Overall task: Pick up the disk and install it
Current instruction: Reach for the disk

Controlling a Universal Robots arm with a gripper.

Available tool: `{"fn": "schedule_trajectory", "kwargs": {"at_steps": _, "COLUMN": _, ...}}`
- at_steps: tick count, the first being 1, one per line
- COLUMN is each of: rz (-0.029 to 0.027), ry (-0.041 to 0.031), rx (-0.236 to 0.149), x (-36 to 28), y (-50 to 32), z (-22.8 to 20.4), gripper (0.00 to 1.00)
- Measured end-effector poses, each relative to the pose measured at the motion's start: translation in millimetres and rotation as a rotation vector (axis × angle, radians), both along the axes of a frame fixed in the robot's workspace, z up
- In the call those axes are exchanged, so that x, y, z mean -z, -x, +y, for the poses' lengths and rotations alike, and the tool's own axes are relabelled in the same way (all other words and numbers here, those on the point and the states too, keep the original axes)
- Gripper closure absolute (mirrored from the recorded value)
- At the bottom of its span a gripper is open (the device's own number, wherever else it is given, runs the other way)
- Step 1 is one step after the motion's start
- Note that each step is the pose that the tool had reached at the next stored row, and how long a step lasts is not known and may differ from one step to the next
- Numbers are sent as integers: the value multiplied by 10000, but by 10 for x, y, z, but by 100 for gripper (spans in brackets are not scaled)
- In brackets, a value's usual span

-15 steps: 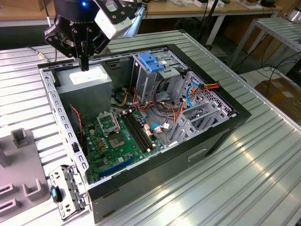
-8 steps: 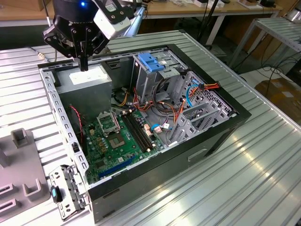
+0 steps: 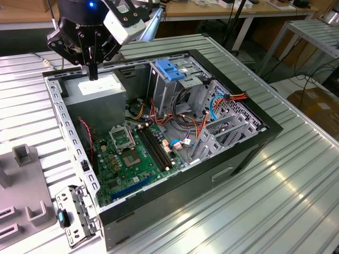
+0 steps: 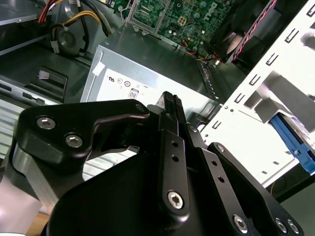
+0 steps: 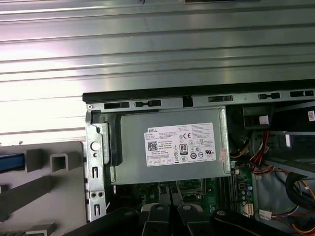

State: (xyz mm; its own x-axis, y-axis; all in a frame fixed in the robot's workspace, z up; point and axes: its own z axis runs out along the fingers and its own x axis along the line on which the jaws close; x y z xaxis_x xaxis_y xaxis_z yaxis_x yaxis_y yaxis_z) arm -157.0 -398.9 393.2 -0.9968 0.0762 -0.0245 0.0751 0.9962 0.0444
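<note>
Pincer (image 3: 94,75) is pinched shut on nothing right above the grey box (image 3: 100,92), disk (image 5: 11,162) sits well off to that box's side, unpicked, so grabbing it means opening up first.

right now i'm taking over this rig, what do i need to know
Hand: shut, empty, over the grey power supply in the open case.
Disk: not in the hand. A blue edge on the grey fixture beside the case may be it; I cannot tell.
Done: nothing visible. Left: pick up and install.
</note>
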Motion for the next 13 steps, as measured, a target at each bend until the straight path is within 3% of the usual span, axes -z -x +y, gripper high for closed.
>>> {"fn": "schedule_trajectory", "kwargs": {"at_steps": 13, "rz": 1, "ry": 1, "rx": 0, "x": 0, "y": 36, "z": 0, "gripper": 85}}
